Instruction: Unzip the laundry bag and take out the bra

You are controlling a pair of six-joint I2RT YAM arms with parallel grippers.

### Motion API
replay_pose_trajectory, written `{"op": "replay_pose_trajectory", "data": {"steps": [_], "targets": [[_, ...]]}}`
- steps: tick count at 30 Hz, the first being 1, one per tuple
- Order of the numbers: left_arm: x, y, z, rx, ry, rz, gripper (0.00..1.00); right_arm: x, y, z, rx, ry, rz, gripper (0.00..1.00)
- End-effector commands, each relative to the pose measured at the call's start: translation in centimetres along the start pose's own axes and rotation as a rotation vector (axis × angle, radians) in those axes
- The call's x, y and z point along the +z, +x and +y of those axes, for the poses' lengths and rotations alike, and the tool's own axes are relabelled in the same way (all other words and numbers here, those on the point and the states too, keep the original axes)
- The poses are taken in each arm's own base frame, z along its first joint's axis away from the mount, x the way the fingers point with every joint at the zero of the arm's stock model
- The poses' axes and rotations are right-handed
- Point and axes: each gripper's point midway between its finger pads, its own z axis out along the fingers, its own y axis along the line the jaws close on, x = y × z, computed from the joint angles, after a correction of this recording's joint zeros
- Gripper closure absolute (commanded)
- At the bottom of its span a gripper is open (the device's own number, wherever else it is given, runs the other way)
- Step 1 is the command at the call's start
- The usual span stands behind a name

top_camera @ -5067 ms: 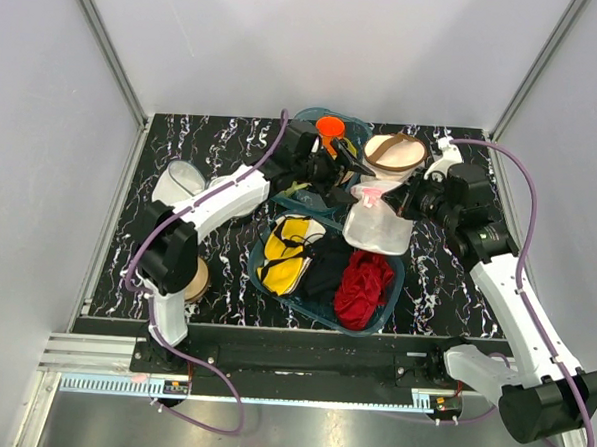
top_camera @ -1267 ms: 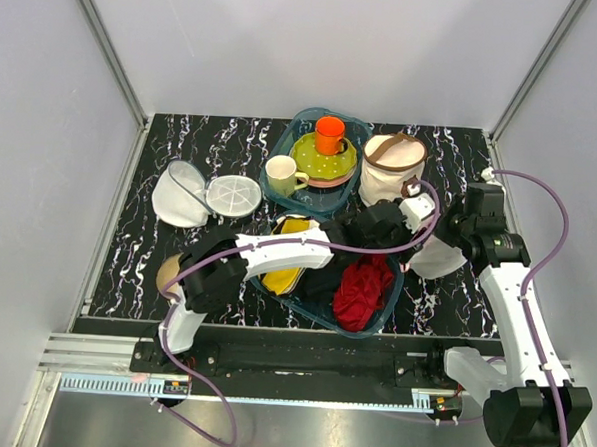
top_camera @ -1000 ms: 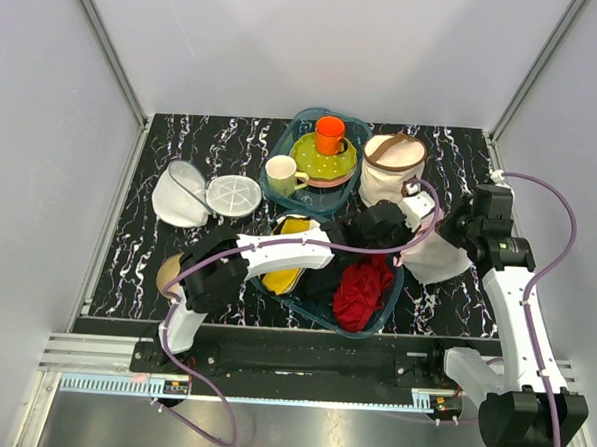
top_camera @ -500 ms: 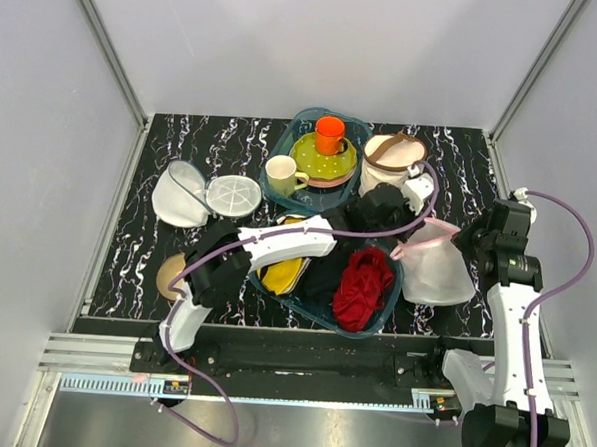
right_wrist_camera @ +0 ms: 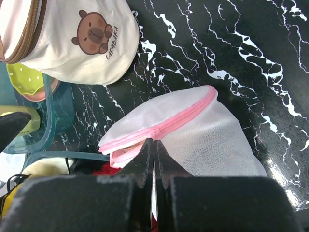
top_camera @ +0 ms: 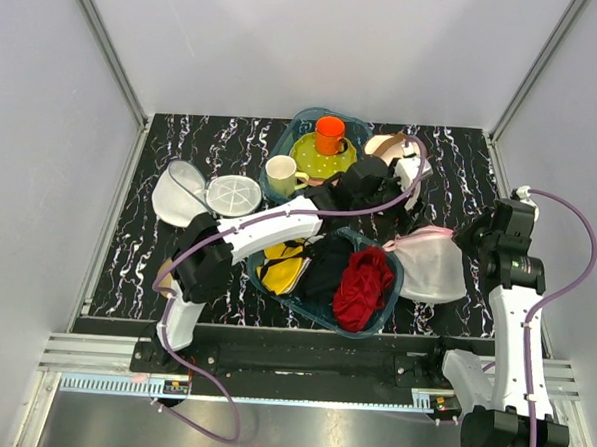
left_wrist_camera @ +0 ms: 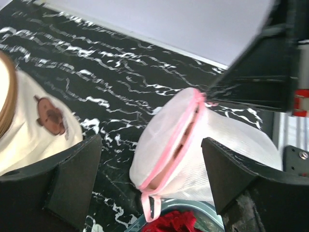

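I am keeping the right fingers (right_wrist_camera: 145, 166) pinched shut on the laundry bag (right_wrist_camera: 207, 130), right against its pink zip (right_wrist_camera: 166, 125). The bag is hanging from their tips above the desk (right_wrist_camera: 251, 43). The left fingers (left_wrist_camera: 72, 179) are standing wide apart and gripping nothing. The bag's rim is lying ahead of them, in line with the gap and not touching either one. The zip is gaping a little at the end nearer the left fingers. I am not seeing the bra anywhere outside, so I am judging it is inside the bag. I am reckoning the unzipping partly done and the removal not yet begun.
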Motion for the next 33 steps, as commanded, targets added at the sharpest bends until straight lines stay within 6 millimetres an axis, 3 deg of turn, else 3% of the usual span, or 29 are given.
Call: {"op": "replay_pose_trajectory", "data": {"steps": [1,2,8,14,15,17,19,20,22,26,27,29,33], "targets": [[-1.1,-3.9,-4.5,0.133,0.205,-0.102,0.12,-0.5,-1.5,1.7,0.008,-0.066,-0.031,1.00],[-0.4,-2.8,-4.3,0.155,0.208,-0.086,0.13,-0.5,-1.3,1.8,0.010,-0.072,-0.025,1.00],[1.7,-1.6,-4.3,0.161,0.167,-0.072,0.14,-0.4,-1.2,1.9,0.006,-0.077,-0.020,1.00],[3.5,-1.1,-5.7,0.114,0.183,-0.062,0.16,-0.1,-0.9,2.0,0.011,-0.085,-0.006,1.00],[4.1,-0.3,-5.9,0.086,0.194,-0.047,0.17,0.0,-0.8,2.0,0.014,-0.085,-0.003,1.00],[4.4,-0.4,-6.3,0.056,0.201,-0.048,0.24,0.2,-0.6,2.0,0.019,-0.088,0.004,1.00],[4.5,0.1,-6.3,0.048,0.205,-0.035,0.39,0.2,-0.6,1.9,0.019,-0.086,0.001,1.00],[4.4,-0.1,-6.3,0.051,0.203,-0.035,0.68,0.3,-0.6,1.6,0.015,-0.074,-0.005,1.00],[4.0,-1.1,-6.0,0.054,0.182,-0.056,1.00,0.6,-0.8,0.8,0.008,-0.034,-0.021,1.00],[2.8,-3.6,-6.3,0.055,0.203,-0.119,1.00,1.5,-0.9,-1.1,0.022,0.051,-0.038,1.00],[2.6,-3.2,-5.9,0.049,0.202,-0.116,1.00,1.4,-1.4,-1.8,0.037,0.074,-0.054,1.00],[2.0,-4.8,-5.8,0.052,0.191,-0.174,1.00,0.9,-2.3,-2.6,0.051,0.108,-0.096,1.00],[2.2,-5.3,-5.0,0.045,0.180,-0.207,1.00,-0.3,-3.8,-3.9,0.062,0.190,-0.153,1.00]]}}
